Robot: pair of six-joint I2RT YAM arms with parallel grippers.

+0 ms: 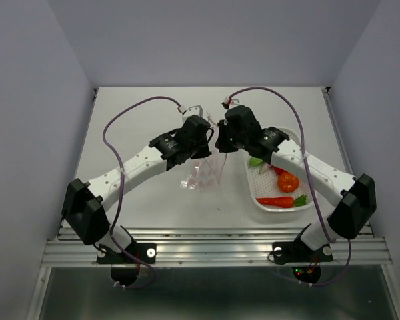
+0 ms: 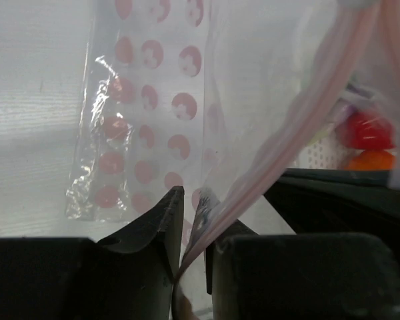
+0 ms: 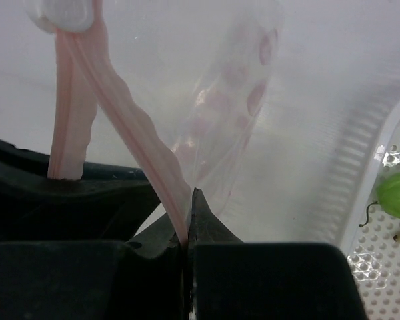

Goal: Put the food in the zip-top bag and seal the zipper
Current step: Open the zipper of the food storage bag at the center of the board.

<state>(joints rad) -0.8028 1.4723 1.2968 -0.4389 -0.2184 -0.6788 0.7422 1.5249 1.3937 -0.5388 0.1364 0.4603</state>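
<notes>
Both arms meet over the middle of the table (image 1: 160,207), with the bag (image 1: 203,175) hanging between their grippers.

Right gripper (image 3: 185,227): clenched. Its fingers are pressed together on the zipper (image 3: 133,140), which rises up and to the left from the pinch. The clear dotted film of the bag (image 3: 233,100) billows behind it.

Left gripper (image 2: 195,213): the jaws stand slightly apart with the zipper (image 2: 287,143) running down between them. I cannot tell whether they press on the strip or merely flank it. The dotted bag wall (image 2: 147,133) hangs beyond the fingers, creased and slack.

Food: all the pieces in view lie in the white basket (image 1: 261,190), to the right of the bag and apart from it. They include the carrot (image 1: 278,201) along the near side, the pumpkin (image 1: 288,181) behind it and the green pod (image 1: 256,162) at the far left. The left wrist view shows the pepper (image 2: 368,130) touching the pumpkin (image 2: 372,159).
</notes>
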